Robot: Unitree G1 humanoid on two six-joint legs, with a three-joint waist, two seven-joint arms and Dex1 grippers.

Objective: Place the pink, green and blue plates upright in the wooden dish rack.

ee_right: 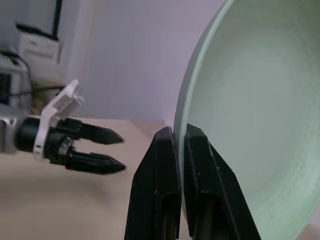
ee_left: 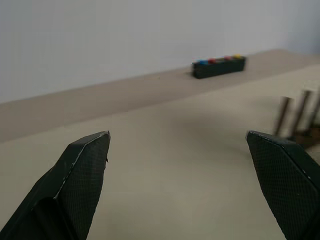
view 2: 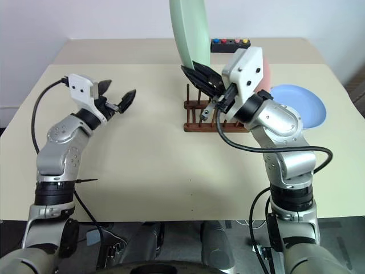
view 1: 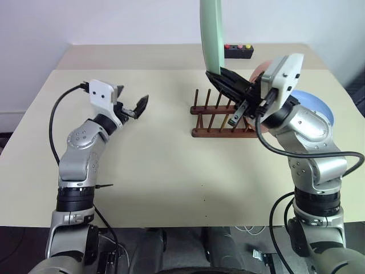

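**Right claw carries green plate on edge above rack**

Right claw [view 2: 201, 75] is clamped on the lower rim of the green plate [view 2: 191, 31], which stands on edge in the air above the near-left end of the wooden dish rack [view 2: 214, 117]. Left claw [view 2: 117, 94] hangs over bare table [view 2: 142, 165], well apart from the rack, jaws spread wide and holding nothing.

**Step in hand.** Judged from the layout, the green plate is being brought to the rack for slotting.

**Next move.** The plate's lower edge needs to be lined up with a gap between two pairs of pegs, then lowered straight down until it seats between the rails. A tilt at release could let it tip against the pegs or roll out.

**Rack contents.** The pink plate is seen standing in the right end of the rack. It shows behind the right arm; the slots to its left are empty. The blue plate [view 2: 305, 103] lies flat on the table to the right of the rack.
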